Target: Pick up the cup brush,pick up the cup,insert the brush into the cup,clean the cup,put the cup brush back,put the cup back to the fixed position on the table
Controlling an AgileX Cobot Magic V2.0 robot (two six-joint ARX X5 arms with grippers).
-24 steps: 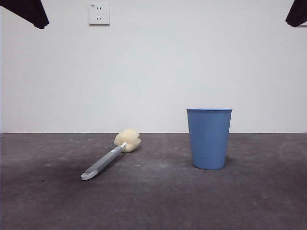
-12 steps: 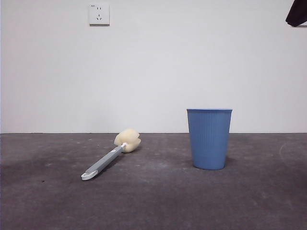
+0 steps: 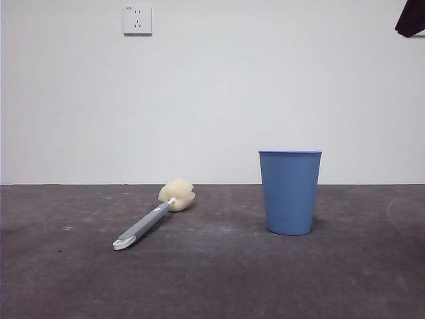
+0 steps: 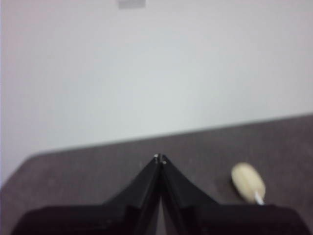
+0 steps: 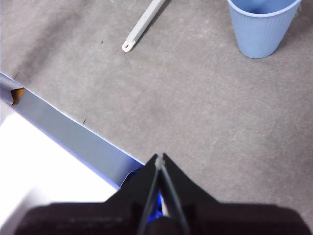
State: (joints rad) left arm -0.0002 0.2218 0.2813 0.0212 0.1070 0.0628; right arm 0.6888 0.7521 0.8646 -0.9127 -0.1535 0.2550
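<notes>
Gone from the top corner, left gripper [image 4: 159, 159] fingers pressed together, empty; right gripper [image 5: 160, 157] likewise.

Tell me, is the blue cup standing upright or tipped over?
Upright. The cup stands on its narrow base on the table, rim level and opening upward; the right wrist view shows its open mouth.
</notes>
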